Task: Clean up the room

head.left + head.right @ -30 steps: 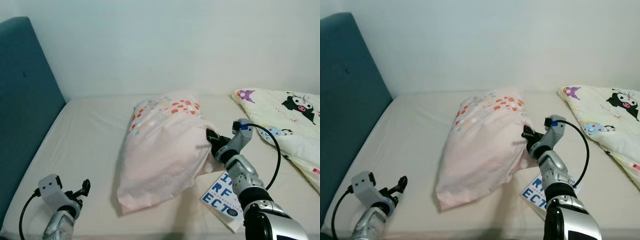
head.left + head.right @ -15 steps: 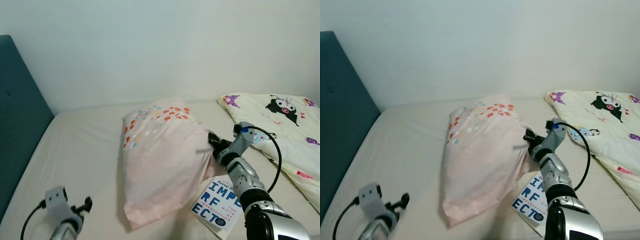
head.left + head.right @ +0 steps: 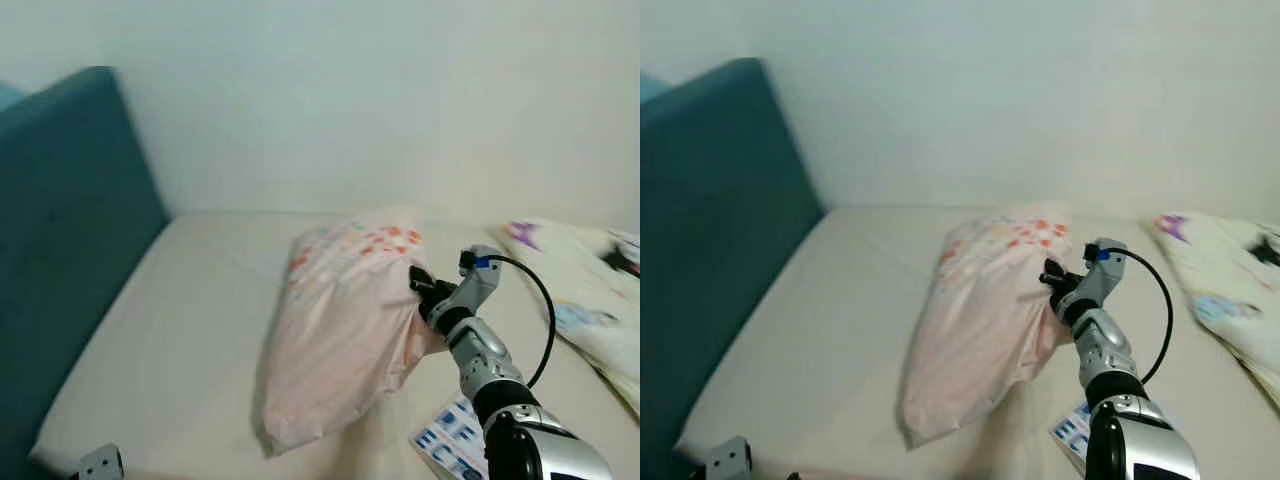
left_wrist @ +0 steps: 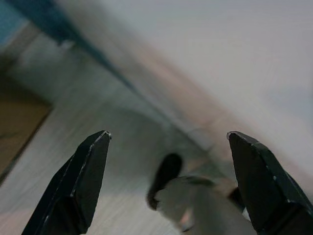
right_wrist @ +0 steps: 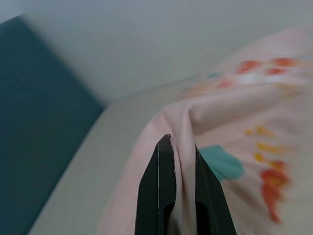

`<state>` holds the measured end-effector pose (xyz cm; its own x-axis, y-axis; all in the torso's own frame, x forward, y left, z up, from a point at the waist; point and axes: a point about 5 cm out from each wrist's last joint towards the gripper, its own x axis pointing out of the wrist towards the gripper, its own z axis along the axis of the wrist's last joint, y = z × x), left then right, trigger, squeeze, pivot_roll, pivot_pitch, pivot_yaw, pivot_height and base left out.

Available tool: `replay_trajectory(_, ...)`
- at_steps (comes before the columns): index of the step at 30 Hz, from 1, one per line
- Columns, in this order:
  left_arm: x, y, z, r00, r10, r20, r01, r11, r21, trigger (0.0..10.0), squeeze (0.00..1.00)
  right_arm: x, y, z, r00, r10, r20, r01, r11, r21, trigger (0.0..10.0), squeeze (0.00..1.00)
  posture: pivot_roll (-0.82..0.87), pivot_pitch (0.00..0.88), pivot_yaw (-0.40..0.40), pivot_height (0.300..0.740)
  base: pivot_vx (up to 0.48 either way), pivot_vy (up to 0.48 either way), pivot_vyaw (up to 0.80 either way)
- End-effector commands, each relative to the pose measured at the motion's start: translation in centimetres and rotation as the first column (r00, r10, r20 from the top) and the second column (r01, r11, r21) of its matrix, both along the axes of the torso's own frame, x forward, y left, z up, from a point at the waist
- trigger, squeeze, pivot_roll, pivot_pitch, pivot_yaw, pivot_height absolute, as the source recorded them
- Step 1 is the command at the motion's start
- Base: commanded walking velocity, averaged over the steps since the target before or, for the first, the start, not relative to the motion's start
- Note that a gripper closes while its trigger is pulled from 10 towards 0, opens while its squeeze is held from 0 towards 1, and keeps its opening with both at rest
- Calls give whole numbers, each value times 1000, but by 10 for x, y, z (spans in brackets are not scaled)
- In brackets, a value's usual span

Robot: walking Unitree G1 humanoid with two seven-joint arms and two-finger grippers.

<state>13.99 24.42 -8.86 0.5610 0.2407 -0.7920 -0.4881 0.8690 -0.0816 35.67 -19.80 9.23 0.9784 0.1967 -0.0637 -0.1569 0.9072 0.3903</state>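
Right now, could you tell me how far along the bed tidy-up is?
Nothing looks finished yet. In hand: the right gripper is shut on a fold of the pink pillow, which lies mid-mattress, away from the teal headboard. Left to do: the book lying on the bed and the cartoon blanket rumpled beside it. The left gripper is open.

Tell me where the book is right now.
The book lies on the bed in the head views' lower right, beside the pink pillow and under the right arm.

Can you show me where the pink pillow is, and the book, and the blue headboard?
pink pillow (image 3: 340, 340), left eye view, middle of its plain side.
book (image 3: 452, 448), left eye view, its printed cover.
blue headboard (image 3: 720, 230), right eye view, its front panel.
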Motion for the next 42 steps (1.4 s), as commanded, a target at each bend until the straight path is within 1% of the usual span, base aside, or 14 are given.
replay_trajectory(1, -14, 0, -6, 997, -18, -69, 19, 1000, 5, 10000, 0, 7, 5, 13, 998, 36, 56, -35, 999, -27, 10000, 0, 26, 0, -32, 736, 0, 0, 738)
replay_trajectory(3, -17, -1, -7, 997, -14, -80, 14, 1000, 5, 10000, 0, 7, 10, 12, 996, 72, 45, -69, 996, -63, 10000, 0, 34, 0, -42, 736, 0, 0, 741)
replay_trajectory(7, -17, -1, -7, 997, -11, -82, 12, 1000, 4, 10000, 0, 6, 16, 8, 994, 109, 28, -106, 990, -89, 10000, 0, 36, 0, -44, 736, 0, 0, 741)
replay_trajectory(9, -18, -1, -7, 997, -11, -82, 11, 1000, 5, 10000, 0, 4, 23, 3, 989, 145, 4, -143, 982, -121, 10000, 0, 37, 0, -45, 736, 0, 0, 738)
replay_trajectory(13, -18, -1, -7, 996, -11, -84, 12, 1000, 6, 10000, 0, 2, 27, -1, 987, 160, -9, -160, 978, -134, 10000, 0, 37, 0, -45, 736, 0, 0, 738)
replay_trajectory(16, -17, -2, -7, 997, -18, -81, 18, 1000, 7, 10000, 0, -2, 35, -10, 981, 189, -45, -194, 970, -150, 10000, 0, 40, 0, -46, 736, 0, 0, 742)
replay_trajectory(19, -16, -2, -7, 997, -25, -75, 26, 1000, 5, 10000, 0, -5, 38, -15, 978, 197, -64, -204, 967, -155, 10000, 0, 37, 0, -44, 736, 0, 0, 737)
replay_trajectory(22, -13, -3, -6, 997, -32, -64, 32, 999, 1, 10000, 0, -7, 38, -19, 978, 197, -75, -206, 966, -157, 10000, 0, 37, 0, -44, 736, 0, 0, 731)
replay_trajectory(24, -6, -5, -4, 998, -41, -40, 40, 999, -8, 10000, 0, -9, 37, -22, 979, 184, -88, -196, 967, -161, 10000, 0, 37, 0, -44, 736, 0, 0, 731)
replay_trajectory(25, -6, -5, -4, 998, -41, -40, 40, 999, -8, 10000, 0, -9, 37, -22, 979, 184, -88, -196, 967, -161, 10000, 0, 37, 0, -44, 736, 0, 0, 731)
replay_trajectory(28, 2, -7, -2, 998, -55, -19, 55, 998, -12, 10000, 0, -10, 33, -24, 982, 162, -96, -176, 972, -159, 10000, 0, 32, 0, -37, 736, 0, 0, 719)
replay_trajectory(31, 10, -8, 1, 998, -65, 2, 65, 998, -14, 10000, 0, -11, 35, -26, 978, 179, -105, -195, 965, -175, 10000, 0, 32, 0, -37, 736, 0, 0, 712)
replay_trajectory(38, 16, -12, 3, 996, -90, 18, 90, 996, -23, 10000, 0, -12, 37, -28, 975, 191, -112, -210, 961, -182, 10000, 0, 29, 0, -36, 736, 0, 0, 712)
replay_trajectory(42, 17, -13, 3, 995, -98, 20, 99, 995, -26, 10000, 0, -12, 36, -27, 975, 190, -112, -208, 960, -185, 10000, 0, 28, 0, -37, 736, 0, 0, 712)
